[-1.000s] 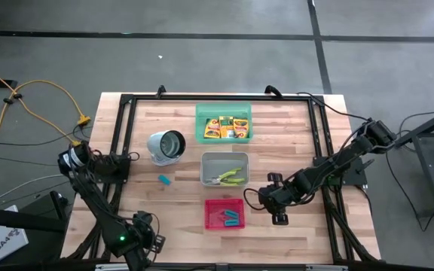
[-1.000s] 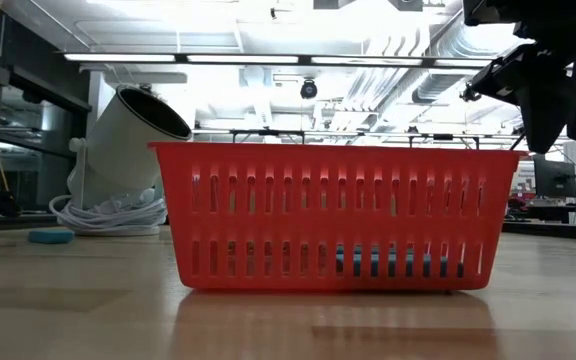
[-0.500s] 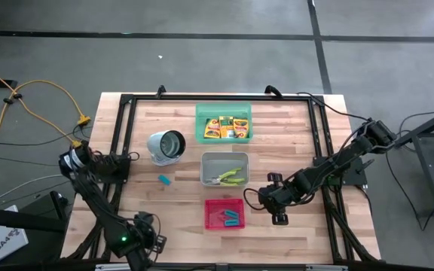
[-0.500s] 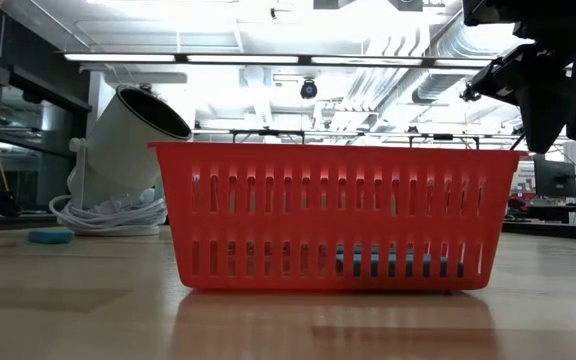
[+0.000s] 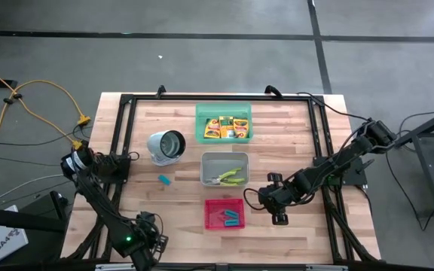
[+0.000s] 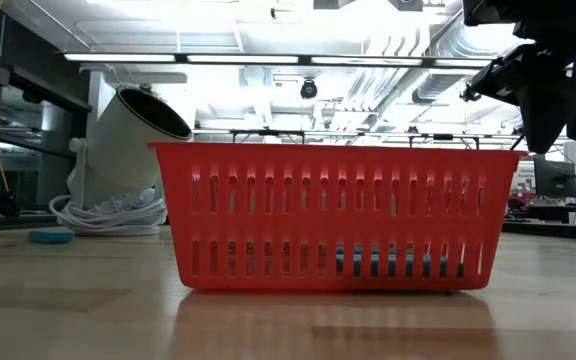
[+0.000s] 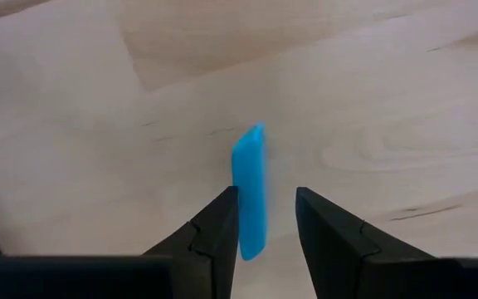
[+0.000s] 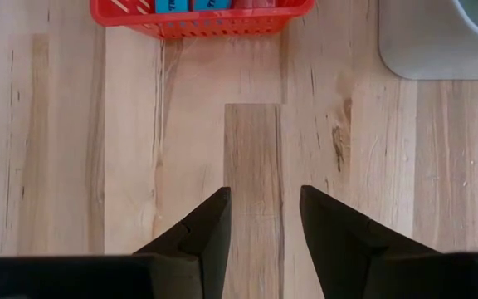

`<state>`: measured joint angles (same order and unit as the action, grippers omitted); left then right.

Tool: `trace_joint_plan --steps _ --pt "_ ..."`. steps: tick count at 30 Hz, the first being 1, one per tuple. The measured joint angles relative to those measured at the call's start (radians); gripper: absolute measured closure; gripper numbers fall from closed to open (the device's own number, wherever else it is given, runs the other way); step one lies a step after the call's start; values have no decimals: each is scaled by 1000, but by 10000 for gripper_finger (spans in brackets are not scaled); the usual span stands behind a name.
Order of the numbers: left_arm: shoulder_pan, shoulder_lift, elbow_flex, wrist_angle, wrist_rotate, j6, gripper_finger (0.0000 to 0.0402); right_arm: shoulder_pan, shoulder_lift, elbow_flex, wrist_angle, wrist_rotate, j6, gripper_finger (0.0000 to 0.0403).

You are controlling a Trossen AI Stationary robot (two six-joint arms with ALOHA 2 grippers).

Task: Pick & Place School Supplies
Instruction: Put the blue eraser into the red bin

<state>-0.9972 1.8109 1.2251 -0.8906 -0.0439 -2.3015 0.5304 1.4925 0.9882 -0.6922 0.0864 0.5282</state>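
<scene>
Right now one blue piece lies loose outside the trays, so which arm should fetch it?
Left. The blue piece lies on that arm's side, framed between the open fingers of the left hand. The right hand waits beyond the red tray.

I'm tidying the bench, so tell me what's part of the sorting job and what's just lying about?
Job: yellow-orange crayon boxes; light-blue finger-sized pieces, one loose; yellow-green-handled pliers; green, grey, red plastic trays.
Lying about: white tilted cylinder; yellow cable.

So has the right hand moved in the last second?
No. In the high view the right hand sits at the same spot beside the red tray, and the low view matches too.
</scene>
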Motion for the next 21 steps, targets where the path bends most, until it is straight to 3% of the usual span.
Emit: trace_joint_plan --steps 21 --pt "1 55 -2 41 25 -3 287 30 0 0 0 -3 2 266"
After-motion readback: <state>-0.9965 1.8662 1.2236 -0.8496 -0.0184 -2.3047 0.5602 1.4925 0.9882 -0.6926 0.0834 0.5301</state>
